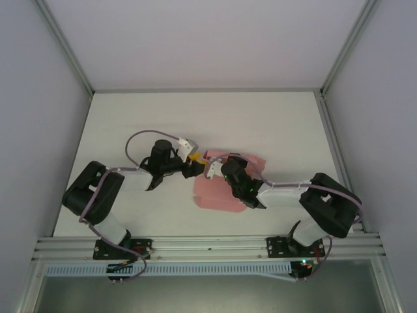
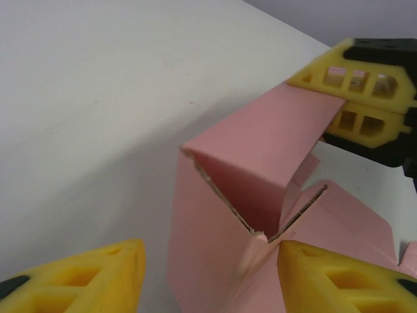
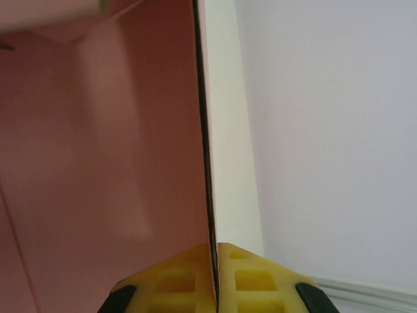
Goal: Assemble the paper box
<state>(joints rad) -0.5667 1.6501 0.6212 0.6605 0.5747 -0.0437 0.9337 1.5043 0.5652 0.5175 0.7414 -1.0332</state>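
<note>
The paper box (image 1: pixel 218 195) is a salmon-pink paperboard sheet lying partly folded on the white table, between the two arms. In the left wrist view one wall of the paper box (image 2: pixel 241 150) stands raised, with an open corner seam and a small tab at its base. My left gripper (image 2: pixel 208 261) is open, its yellow fingers (image 2: pixel 98 277) on either side of that corner. My right gripper (image 2: pixel 355 98) is shut on the top edge of the raised wall. Seen from the right wrist, the pink panel (image 3: pixel 98 163) runs edge-on into the closed right gripper (image 3: pixel 215 251).
The white table (image 1: pixel 195 124) is bare around the sheet. Grey enclosure walls with aluminium posts (image 1: pixel 65 45) bound it at the back and sides. The left (image 1: pixel 194 163) gripper is at the sheet's far left corner, the right one further right on the far wall.
</note>
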